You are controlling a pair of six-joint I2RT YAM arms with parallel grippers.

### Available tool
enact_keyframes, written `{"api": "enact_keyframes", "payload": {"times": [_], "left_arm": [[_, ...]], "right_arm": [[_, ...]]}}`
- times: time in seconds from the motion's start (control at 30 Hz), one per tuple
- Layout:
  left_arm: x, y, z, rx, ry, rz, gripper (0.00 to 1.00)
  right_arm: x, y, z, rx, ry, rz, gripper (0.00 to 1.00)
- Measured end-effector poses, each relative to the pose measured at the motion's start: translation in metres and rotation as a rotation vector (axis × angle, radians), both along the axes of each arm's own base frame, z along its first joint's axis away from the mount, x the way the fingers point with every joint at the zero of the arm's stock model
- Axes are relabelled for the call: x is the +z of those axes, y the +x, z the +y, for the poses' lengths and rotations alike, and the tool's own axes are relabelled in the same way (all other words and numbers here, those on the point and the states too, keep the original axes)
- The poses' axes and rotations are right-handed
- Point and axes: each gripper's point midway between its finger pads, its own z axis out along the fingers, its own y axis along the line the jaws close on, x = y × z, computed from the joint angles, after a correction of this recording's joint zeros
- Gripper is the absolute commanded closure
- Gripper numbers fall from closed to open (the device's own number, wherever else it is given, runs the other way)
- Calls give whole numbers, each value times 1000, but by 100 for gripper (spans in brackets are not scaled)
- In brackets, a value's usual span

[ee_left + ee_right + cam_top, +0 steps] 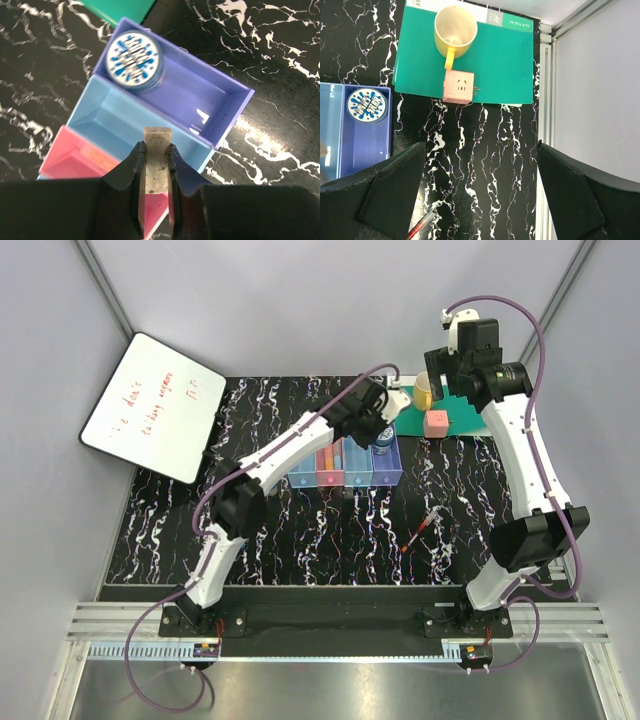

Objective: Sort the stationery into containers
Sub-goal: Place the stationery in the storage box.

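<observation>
The left hand hides part of the beige eraser.

The left arm and right arm each comprise white link shells joined by black joint housings. One purple cable runs along each arm. The left pincer has black fingers.

I see the counter as black with white marble veining. The pink tray, light blue tray and purple tray are translucent. The round tin has a blue-and-white splashed pattern on its lid. The eraser is beige with dark specks. I also see a yellow cup, a pink cube, a green file and a red pen.
</observation>
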Motion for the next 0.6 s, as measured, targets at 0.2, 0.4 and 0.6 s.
{"api": "enact_keyframes", "payload": {"times": [0.2,0.4,0.6], "left_arm": [[-41,-4,-24,-65,65,-16,96],[-66,-7,-35,-100,122,-42,96],[-60,1,-44,-97,107,-99,95]], "right_arm": [[-6,-3,-1,0,-3,16,0],[-1,-8,-2,-1,0,2,0],[5,-14,-5,-6,3,-12,0]]}}
